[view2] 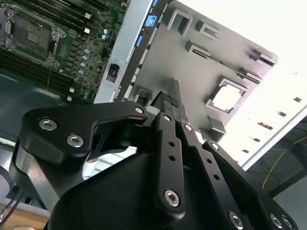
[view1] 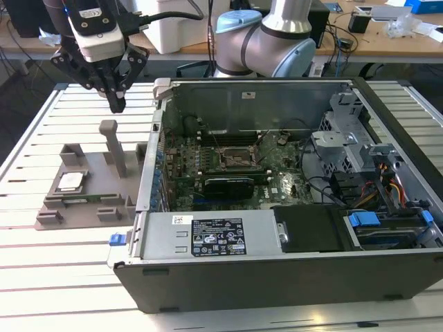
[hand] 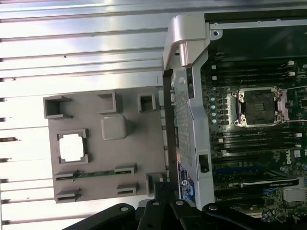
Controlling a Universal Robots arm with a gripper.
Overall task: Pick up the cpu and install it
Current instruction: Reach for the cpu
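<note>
The cpu (view1: pixel 70 181) is a small silver square lying flat in a framed recess of the grey plastic fixture (view1: pixel 76 207) on the exterior view's left. It shows bright in both wrist views (view2: pixel 229 98) (hand: pixel 73 147). My gripper (view1: pixel 117 104) hangs above the fixture, over its tall upright post (view1: pixel 111 142), higher than the cpu and a little towards the exterior view's right of it. The fingers (view2: pixel 169 103) meet at their tips with nothing between them. Inside the open computer case, the motherboard's empty socket (view1: pixel 232 156) (hand: pixel 259 106) sits with its frame visible.
The open case (view1: pixel 277 228) fills the middle and right of the slatted table (view1: pixel 41 131); its metal side wall (hand: pixel 189 96) rises just beside the fixture. The arm's base (view1: pixel 277 41) stands behind the case. Cables, drive bays and a power supply fill the case's near side.
</note>
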